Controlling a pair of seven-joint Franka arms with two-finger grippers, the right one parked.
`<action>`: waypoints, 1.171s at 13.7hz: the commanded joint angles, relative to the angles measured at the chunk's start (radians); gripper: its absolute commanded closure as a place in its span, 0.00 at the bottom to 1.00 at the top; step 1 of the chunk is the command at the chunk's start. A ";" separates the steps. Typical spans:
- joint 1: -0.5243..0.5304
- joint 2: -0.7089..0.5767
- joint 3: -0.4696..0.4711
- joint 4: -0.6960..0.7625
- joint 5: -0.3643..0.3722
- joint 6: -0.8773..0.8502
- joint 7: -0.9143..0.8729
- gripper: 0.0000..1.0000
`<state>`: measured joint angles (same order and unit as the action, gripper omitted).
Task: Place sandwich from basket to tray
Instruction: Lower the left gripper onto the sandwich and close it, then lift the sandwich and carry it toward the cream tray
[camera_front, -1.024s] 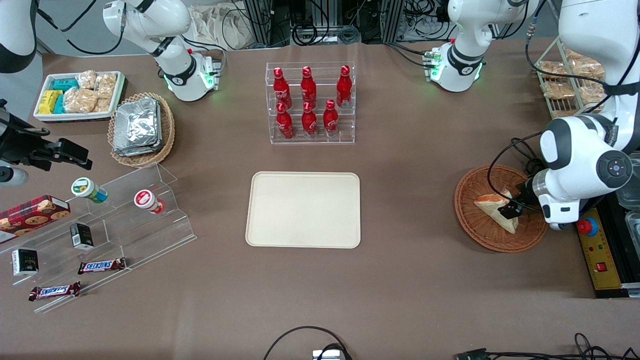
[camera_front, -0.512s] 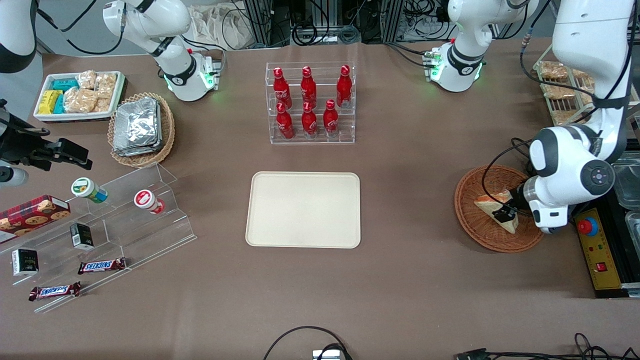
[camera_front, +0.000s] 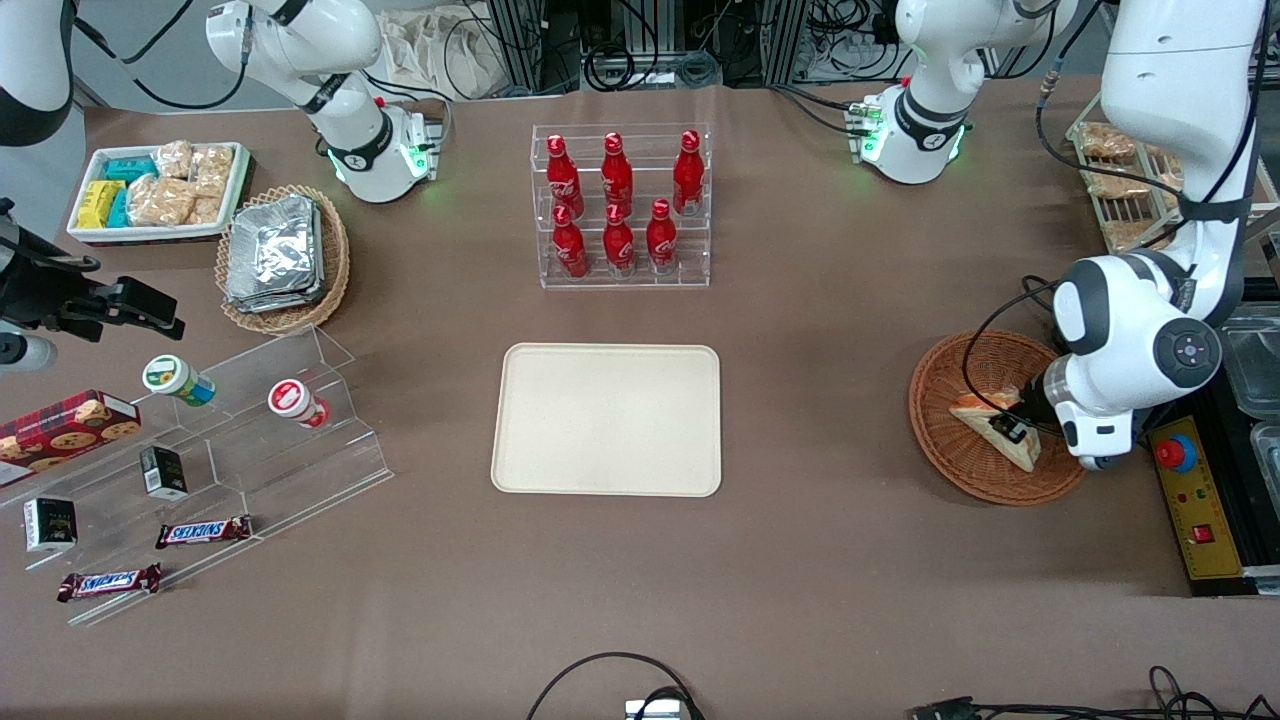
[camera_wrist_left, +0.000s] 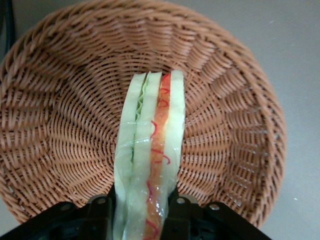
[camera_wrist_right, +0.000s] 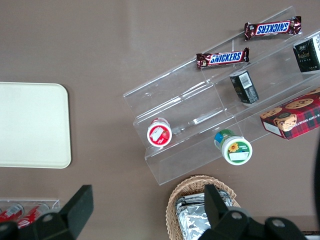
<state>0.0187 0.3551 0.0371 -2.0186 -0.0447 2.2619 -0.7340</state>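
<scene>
1. Front view, going from the parked arm's end: a white bin of snacks (camera_front: 157, 190) is sitting near the desk (camera_front: 820, 560) edge farthest from the camera, and a lighter wicker basket of foil packets (camera_front: 283, 257) is lying just beside it, nearer the camera.
2. Clear acrylic steps (camera_front: 215, 460) are standing nearer the camera than those, carrying two small cups, a cookie box (camera_front: 62, 427) and two Snickers bars (camera_front: 203, 531).
3. A clear rack of red bottles (camera_front: 620, 205) is standing at mid-desk, and the tray (camera_front: 607, 419) is lying flat and bare nearer the camera than the rack.
4. Toward the working arm's end, the basket (camera_front: 945, 450) is resting on the desk, well apart from the tray.
5. The sandwich (camera_front: 985, 420) is lying inside the basket, its orange-red filling edge facing away from the camera.
6. The gripper (camera_front: 1012, 425) is reaching down into the basket over the sandwich.
7. Seen from the left wrist camera, the sandwich (camera_wrist_left: 149, 165) is standing on edge between the two fingers (camera_wrist_left: 97, 220), and the jaws are closing narrowly on its wrapped sides, holding the sandwich.
8. In that wrist picture the basket (camera_wrist_left: 235, 100) weave is surrounding the sandwich on every side, so the sandwich is staying within the rim.
</scene>
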 joint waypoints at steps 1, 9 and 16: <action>0.003 -0.041 -0.005 0.120 0.008 -0.204 0.034 1.00; -0.020 -0.050 -0.303 0.451 0.009 -0.552 0.335 1.00; -0.348 0.307 -0.342 0.697 0.087 -0.395 0.082 1.00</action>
<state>-0.2629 0.4901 -0.3140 -1.5062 0.0010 1.8776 -0.5893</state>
